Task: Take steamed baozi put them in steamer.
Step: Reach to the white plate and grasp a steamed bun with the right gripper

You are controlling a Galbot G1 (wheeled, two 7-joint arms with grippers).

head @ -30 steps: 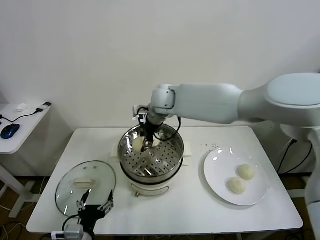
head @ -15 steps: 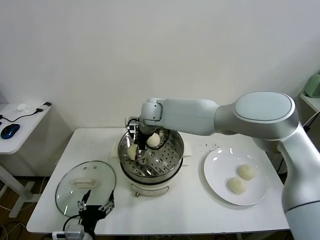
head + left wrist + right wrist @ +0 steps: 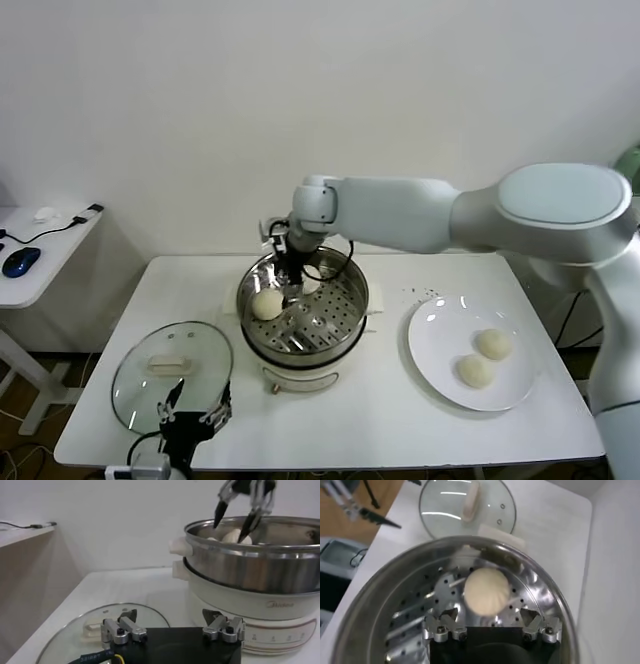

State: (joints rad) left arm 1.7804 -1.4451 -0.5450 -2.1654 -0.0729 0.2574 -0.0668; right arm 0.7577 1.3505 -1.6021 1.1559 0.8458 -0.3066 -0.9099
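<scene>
The steamer stands mid-table, a shiny steel pot on a white base. One baozi lies free on its perforated floor at the left side. A second baozi shows partly behind my right gripper, which hangs open and empty just above the basket. In the right wrist view the freed baozi lies just beyond my open right gripper. Two more baozi rest on the white plate. My left gripper is parked open at the table's front left.
The round glass lid with a white handle lies flat left of the steamer, just ahead of my left gripper. A side table with a blue mouse stands at far left. A wall rises behind the table.
My right gripper lowered the baozi to the steamer's left floor, opened and let it go, then lifted slightly back. The left arm has not moved.
</scene>
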